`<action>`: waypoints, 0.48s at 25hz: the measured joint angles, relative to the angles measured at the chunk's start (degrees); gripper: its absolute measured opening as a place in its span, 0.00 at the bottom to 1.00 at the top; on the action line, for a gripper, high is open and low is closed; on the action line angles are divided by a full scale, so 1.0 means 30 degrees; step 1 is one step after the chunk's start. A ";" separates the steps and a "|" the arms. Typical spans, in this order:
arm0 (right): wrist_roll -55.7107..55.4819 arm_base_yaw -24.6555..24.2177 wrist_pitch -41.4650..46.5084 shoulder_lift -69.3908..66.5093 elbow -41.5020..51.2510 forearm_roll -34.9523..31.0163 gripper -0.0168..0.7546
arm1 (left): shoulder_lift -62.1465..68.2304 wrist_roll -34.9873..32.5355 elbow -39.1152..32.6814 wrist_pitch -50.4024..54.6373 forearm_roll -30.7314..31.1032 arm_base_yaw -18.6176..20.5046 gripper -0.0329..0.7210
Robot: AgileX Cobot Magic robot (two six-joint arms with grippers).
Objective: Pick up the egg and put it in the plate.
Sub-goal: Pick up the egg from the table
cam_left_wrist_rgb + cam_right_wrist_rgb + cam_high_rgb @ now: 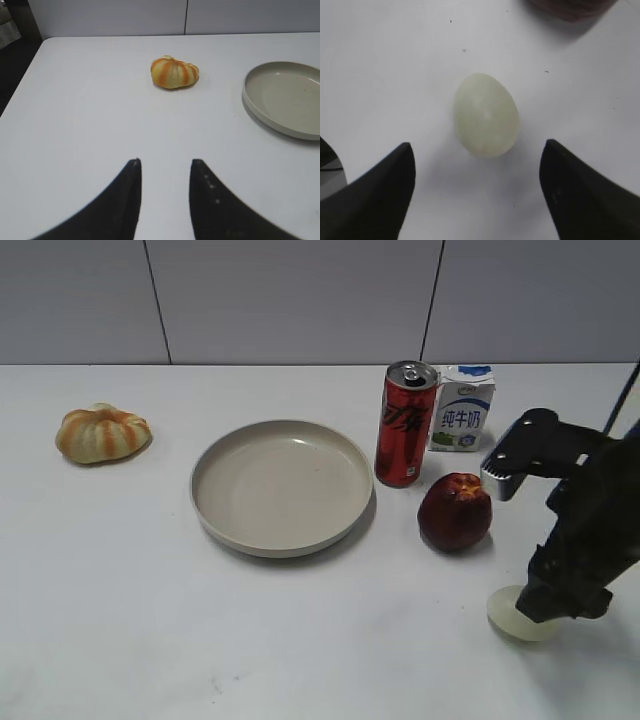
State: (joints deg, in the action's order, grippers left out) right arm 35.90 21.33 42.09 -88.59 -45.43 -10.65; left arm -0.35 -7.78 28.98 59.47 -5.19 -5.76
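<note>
The egg [486, 115] is a pale cream-green oval lying on the white table; in the exterior view the egg [508, 612] shows at the front right, partly hidden by my right arm. My right gripper [477, 147] is open and empty just above the egg, one finger on each side, not touching it. In the exterior view the right gripper [560, 605] hangs over the egg. The plate [282, 486] is a wide beige dish at the table's centre, empty; the plate's edge [285, 97] shows at the right of the left wrist view. My left gripper [165, 165] is open and empty over bare table.
A dark red fruit [455, 511] lies just behind-left of the egg. A red can [405, 425] and a milk carton [463, 407] stand behind it, right of the plate. An orange-striped pumpkin shape [102, 433] sits at the far left and also shows in the left wrist view [174, 72].
</note>
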 joint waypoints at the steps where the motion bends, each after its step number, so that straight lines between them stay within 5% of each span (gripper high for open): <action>1: -0.0023 0.0019 -0.0056 -0.0584 -0.0157 0.0167 0.78 | 0.0000 0.0000 0.0000 0.0000 0.0000 0.0000 0.36; 8: -0.0023 0.0035 -0.0816 -0.3363 -0.0290 0.0870 0.77 | 0.0000 0.0000 0.0000 0.0000 0.0000 0.0000 0.36; 12: -0.0023 0.0035 -0.1547 -0.3647 -0.0333 0.0979 0.66 | 0.0000 0.0000 0.0000 0.0000 0.0000 0.0000 0.36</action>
State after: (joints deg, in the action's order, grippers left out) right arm 35.83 21.44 37.46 -99.53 -46.43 -7.72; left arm -0.35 -7.78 28.98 59.47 -5.19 -5.76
